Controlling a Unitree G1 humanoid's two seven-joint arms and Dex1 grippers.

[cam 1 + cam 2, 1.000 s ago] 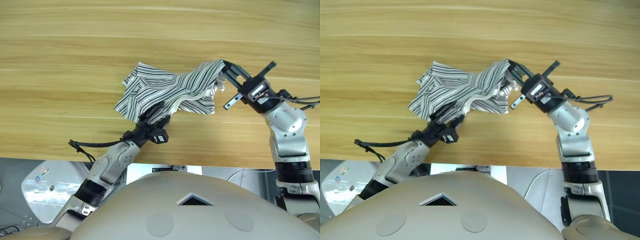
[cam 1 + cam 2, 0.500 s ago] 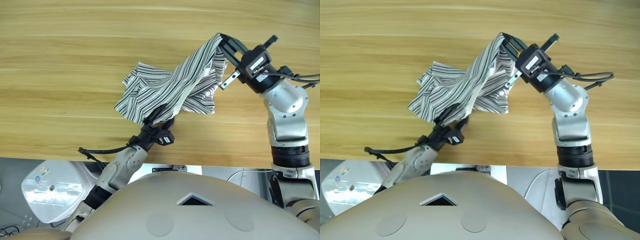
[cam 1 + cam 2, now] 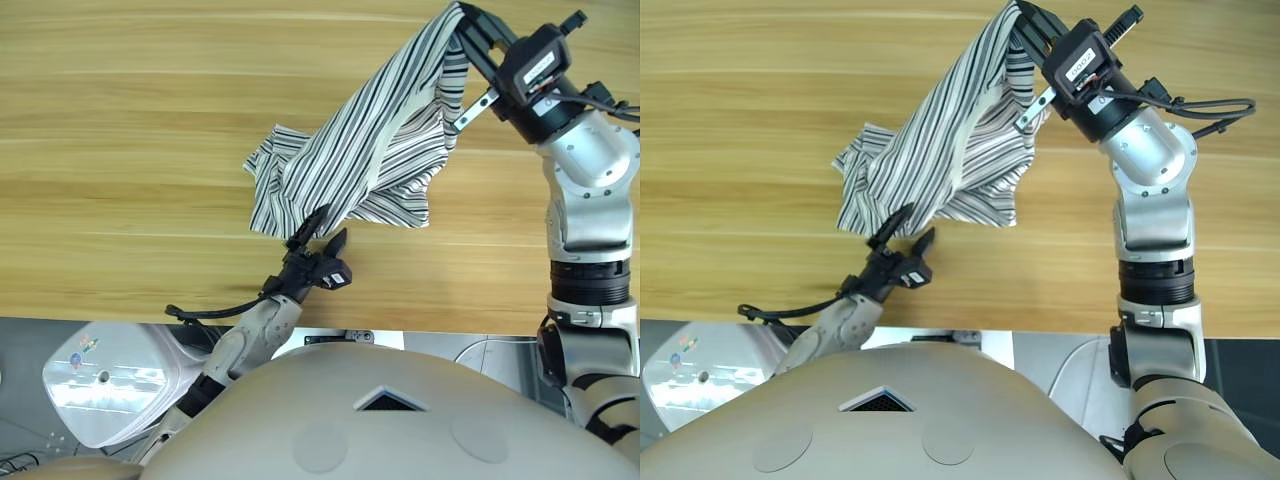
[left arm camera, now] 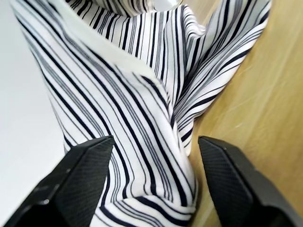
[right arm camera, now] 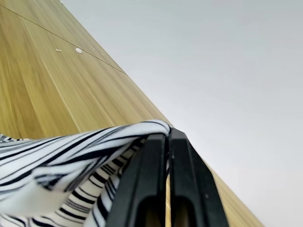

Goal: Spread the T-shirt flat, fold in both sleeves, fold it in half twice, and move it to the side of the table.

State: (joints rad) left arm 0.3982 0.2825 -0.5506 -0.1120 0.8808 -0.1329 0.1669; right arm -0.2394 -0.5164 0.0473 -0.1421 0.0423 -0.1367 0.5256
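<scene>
The black-and-white striped T-shirt (image 3: 370,150) hangs stretched from a raised corner at the far right down to a bunched part resting on the wooden table (image 3: 120,120). My right gripper (image 3: 462,18) is shut on that raised corner, well above the table; in the right wrist view its fingertips (image 5: 166,137) pinch the cloth (image 5: 71,156). My left gripper (image 3: 322,232) is at the shirt's near lower edge, open. In the left wrist view its fingers (image 4: 85,175) stand wide apart with striped fabric (image 4: 132,94) lying between them.
The table's front edge (image 3: 120,318) runs just behind my left gripper. Bare wood stretches to the left and far side of the shirt. A white-grey object (image 3: 100,380) sits on the floor below the table's near left.
My right gripper has risen and moved farther away with the shirt corner, pulling the cloth taut and lifting more of it off the table. My left gripper has shifted slightly right.
</scene>
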